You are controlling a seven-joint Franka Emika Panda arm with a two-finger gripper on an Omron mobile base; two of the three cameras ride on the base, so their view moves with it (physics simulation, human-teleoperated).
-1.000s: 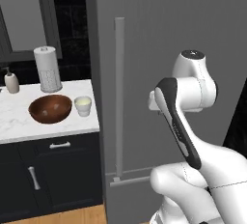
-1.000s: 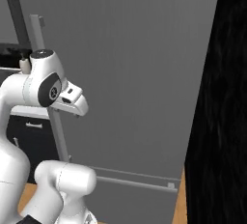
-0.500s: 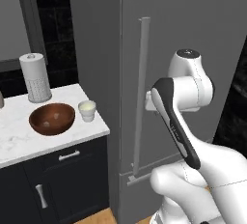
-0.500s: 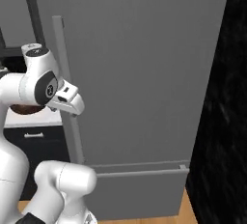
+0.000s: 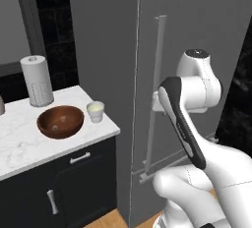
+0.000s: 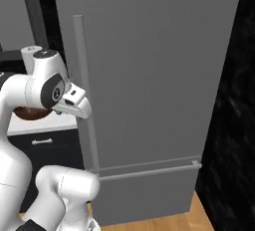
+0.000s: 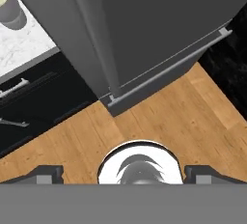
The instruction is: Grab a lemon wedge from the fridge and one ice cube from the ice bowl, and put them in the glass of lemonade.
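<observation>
Base shifted left along the counter (image 5: 29, 143) over the last second; fridge (image 6: 149, 75) now dead ahead, door shut, so lemon wedge presumably inside, unseen. Next up by my read: reaching for the fridge handle (image 6: 84, 90). Arm folded up near the base, wrist pointed down at the wood floor (image 7: 159, 117), gripper (image 7: 123, 172) fingertips spread wide, nothing held. Left, on the counter: ice bowl (image 5: 60, 121), glass of lemonade (image 5: 95, 111) just right of it, paper-towel roll (image 5: 37, 80) farther back. Neither touched yet.

The ice bowl (image 5: 60, 121) and the glass of lemonade (image 5: 95, 111) stand near the counter's (image 5: 29, 148) right edge, beside the closed fridge (image 5: 197, 25).
</observation>
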